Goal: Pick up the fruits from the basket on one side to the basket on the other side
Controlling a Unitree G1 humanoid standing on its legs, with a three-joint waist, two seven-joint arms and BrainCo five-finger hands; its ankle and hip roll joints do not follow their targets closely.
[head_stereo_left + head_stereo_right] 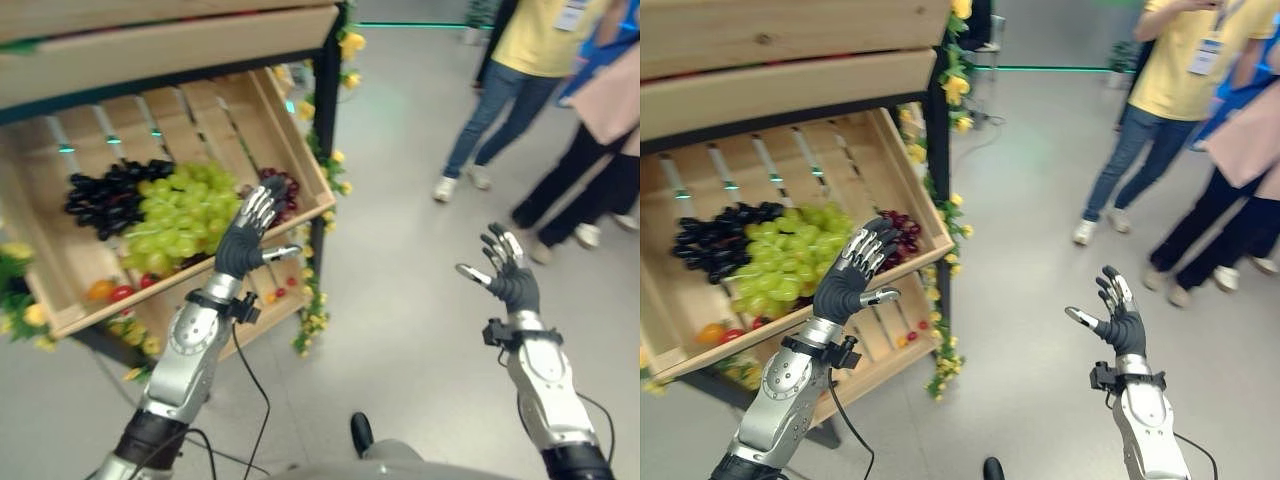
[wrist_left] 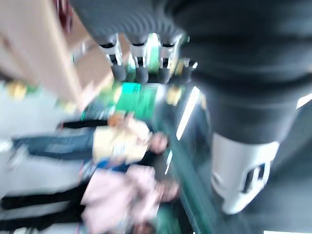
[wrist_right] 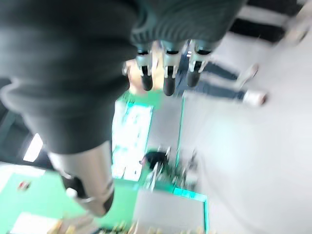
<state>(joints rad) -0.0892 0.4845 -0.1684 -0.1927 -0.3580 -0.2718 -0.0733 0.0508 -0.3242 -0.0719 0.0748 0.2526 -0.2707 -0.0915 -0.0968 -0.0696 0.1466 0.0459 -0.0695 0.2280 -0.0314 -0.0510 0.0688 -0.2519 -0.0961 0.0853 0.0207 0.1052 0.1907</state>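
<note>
A slanted wooden crate (image 1: 290,135) on a dark rack holds green grapes (image 1: 185,215), black grapes (image 1: 110,195), dark red grapes (image 1: 285,190) and small red and orange fruits (image 1: 115,292) at its low front corner. My left hand (image 1: 245,240) is raised in front of the crate's right part, fingers straight and spread, holding nothing. My right hand (image 1: 508,270) is up over the bare floor, well right of the crate, open and empty. The wrist views show each hand's straight fingers (image 2: 139,61) (image 3: 168,73) with nothing between them.
A second wooden shelf (image 1: 170,45) sits above the crate. Yellow flowers (image 1: 320,300) trim the rack's post. Several people (image 1: 520,90) stand on the grey floor (image 1: 400,230) at the back right.
</note>
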